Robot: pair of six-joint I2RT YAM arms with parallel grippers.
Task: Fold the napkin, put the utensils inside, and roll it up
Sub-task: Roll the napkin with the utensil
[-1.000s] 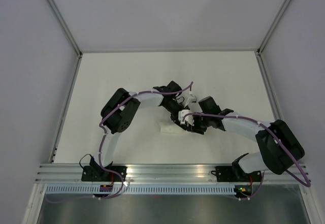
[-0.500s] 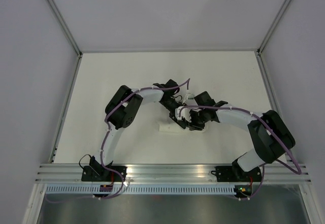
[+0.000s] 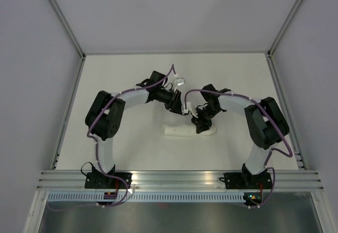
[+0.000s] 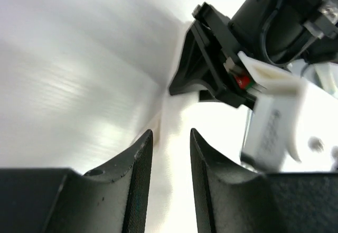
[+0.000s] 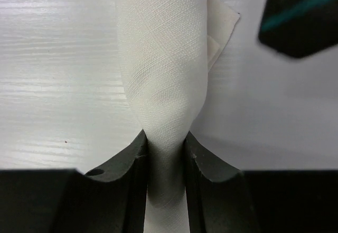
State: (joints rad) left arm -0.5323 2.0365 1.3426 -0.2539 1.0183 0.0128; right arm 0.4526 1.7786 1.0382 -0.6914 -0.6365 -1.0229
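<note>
The left tool (image 4: pixel 171 136) has withdrawn; right tool (image 5: pixel 165 140) pinches woven, rolled napkin (image 5: pixel 161 58).

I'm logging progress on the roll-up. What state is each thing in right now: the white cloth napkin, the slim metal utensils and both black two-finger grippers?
White cloth napkin: rolled into a tube, lying on the table.
Right gripper: shut, pinching the roll.
Left gripper: fingers narrowly apart; nothing sits between them.
Metal utensils: not visible.
</note>
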